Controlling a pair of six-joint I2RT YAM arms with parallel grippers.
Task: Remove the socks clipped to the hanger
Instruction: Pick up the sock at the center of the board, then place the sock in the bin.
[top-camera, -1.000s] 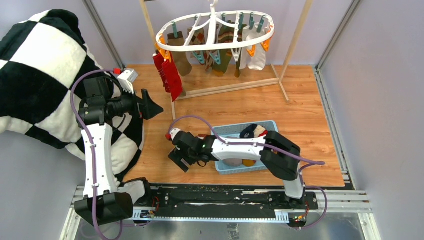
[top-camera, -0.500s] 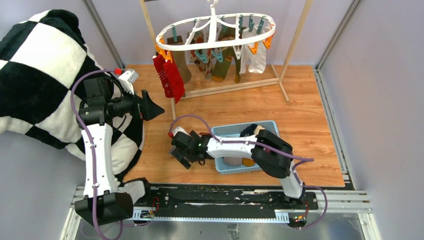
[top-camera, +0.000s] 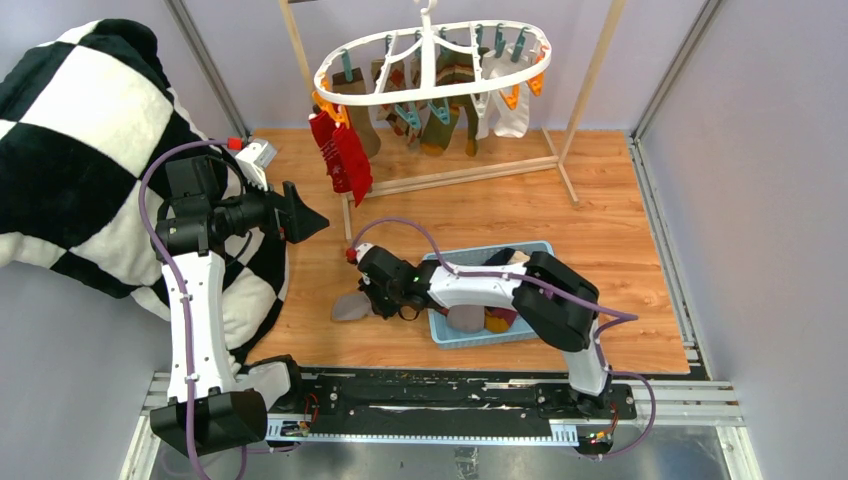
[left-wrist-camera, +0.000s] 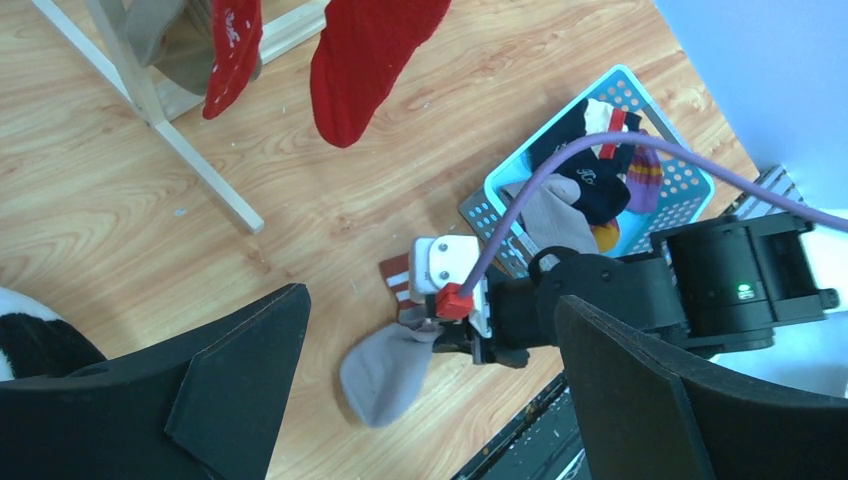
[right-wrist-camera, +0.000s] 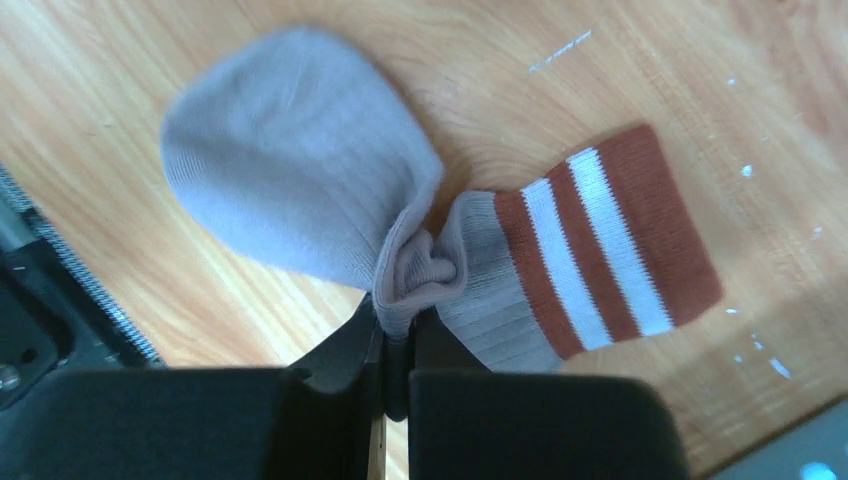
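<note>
Tech 1: Worktop and surroundings?

Tech 2: Light wood-grain worktop (top-camera: 600, 230), enclosed by plain lilac walls (top-camera: 760, 150). A checked blanket (top-camera: 70, 130) is heaped at the left edge. A wooden rack (top-camera: 590, 80) stands at the far side. The hanger (top-camera: 428, 55) hangs inside it, above the wood. A blue basket (top-camera: 470, 340) sits near the front, right of centre.

Tech 1: Location of the socks (top-camera: 440, 120)?

Tech 2: Three places. Several hang clipped round the hanger, with two red socks (top-camera: 340, 155) at its left end. Others lie in the basket. One grey sock (right-wrist-camera: 300, 190), with a rust-and-white striped cuff, lies on the worktop just left of the basket.

Tech 1: Obstructions?

Tech 2: The hanger's top is cut off by the frame edge. The hanging socks overlap, so their number cannot be told. The right arm (top-camera: 480, 285) lies across the basket and covers much of its contents.

Tech 1: Arm and hand pose?

Tech 2: The right arm reaches low and leftward over the basket. The right hand (right-wrist-camera: 400, 330) points down at the worktop, its fingers (right-wrist-camera: 540, 420) pinched together on a bunched fold at the grey sock's middle. Toe and cuff spread on the wood to either side. The left arm (top-camera: 195, 320) stands upright at the left. The left hand (top-camera: 310, 215) is raised well above the worktop and points right, fingers spread fully apart, holding nothing.
</note>
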